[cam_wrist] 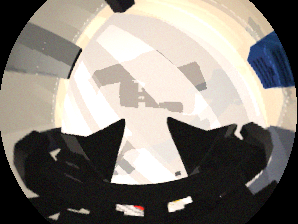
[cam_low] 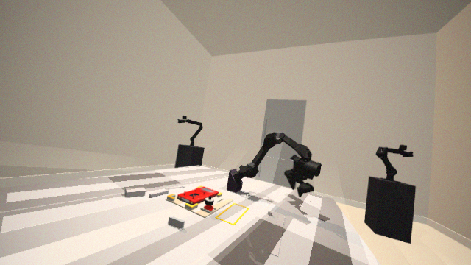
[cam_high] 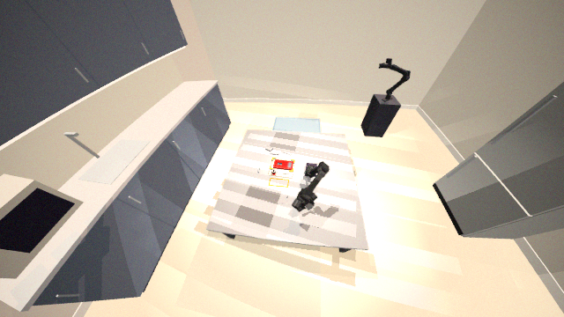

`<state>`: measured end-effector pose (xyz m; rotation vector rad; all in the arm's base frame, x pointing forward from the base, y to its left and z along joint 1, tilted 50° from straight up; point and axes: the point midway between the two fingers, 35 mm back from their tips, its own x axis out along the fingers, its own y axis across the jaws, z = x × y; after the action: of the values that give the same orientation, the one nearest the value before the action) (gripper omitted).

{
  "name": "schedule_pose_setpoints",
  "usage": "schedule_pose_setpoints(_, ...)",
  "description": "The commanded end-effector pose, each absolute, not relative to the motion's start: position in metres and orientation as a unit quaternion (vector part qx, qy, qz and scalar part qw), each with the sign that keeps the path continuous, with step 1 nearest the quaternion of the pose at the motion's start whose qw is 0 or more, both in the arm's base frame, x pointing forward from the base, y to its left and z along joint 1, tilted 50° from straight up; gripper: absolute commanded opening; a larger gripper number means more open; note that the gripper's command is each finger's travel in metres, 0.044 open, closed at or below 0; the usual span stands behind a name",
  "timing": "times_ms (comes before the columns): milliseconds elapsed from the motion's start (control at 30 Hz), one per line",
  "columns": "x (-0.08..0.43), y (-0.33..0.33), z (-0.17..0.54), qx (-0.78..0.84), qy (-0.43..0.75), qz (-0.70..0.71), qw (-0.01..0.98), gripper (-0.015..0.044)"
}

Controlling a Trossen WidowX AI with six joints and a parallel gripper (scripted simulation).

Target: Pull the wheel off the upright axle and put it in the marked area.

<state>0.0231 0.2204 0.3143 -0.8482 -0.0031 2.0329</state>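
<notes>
the wheel (cam_high: 273,173) (cam_low: 209,201) is still to be pulled: it's seen at the corner of a pale board (cam_low: 200,211), over a small red foot, prob. kept upright by the axle, tho the axle itself can't be made out. the gripper (cam_high: 300,206) (cam_low: 296,191) (cam_wrist: 145,120) is held well apart from it, above the table (cam_high: 286,241) (cam_low: 110,235) (cam_wrist: 150,60), w/ fingers parted & nothing between; that room is prob. wanted so the wheel can be straddled once the arm (cam_high: 315,180) (cam_low: 262,151) is swung back. the yellow outline (cam_high: 278,186) (cam_low: 225,221) is set just beside the board, so only a short carry should be needed after a straight lift. re obstacles: the red block (cam_high: 282,165) (cam_low: 196,195) is sat on the same board, near the wheel, & could be clipped if a low approach is made from that side. a grey block (cam_high: 258,170) (cam_low: 176,222) is left off the board, prob. clear of the route. approach from above is advised, w/ tilt avoided lest the wheel be jammed.
</notes>
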Motion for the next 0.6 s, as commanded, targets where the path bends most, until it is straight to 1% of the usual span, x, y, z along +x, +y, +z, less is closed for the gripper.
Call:
schedule_pose_setpoints(0,0.060,0.232,0.306,-0.318,0.077,0.797,0.508,0.0300)
schedule_pose_setpoints(267,0.128,0.235,0.282,-0.192,0.301,0.715,0.601,0.0300)
schedule_pose_setpoints(367,0.150,0.232,0.273,-0.158,0.349,0.682,0.623,0.0300)
schedule_pose_setpoints(500,0.198,0.216,0.252,-0.083,0.439,0.599,0.665,0.0300)
schedule_pose_setpoints(567,0.212,0.210,0.246,-0.058,0.463,0.572,0.675,0.0300)
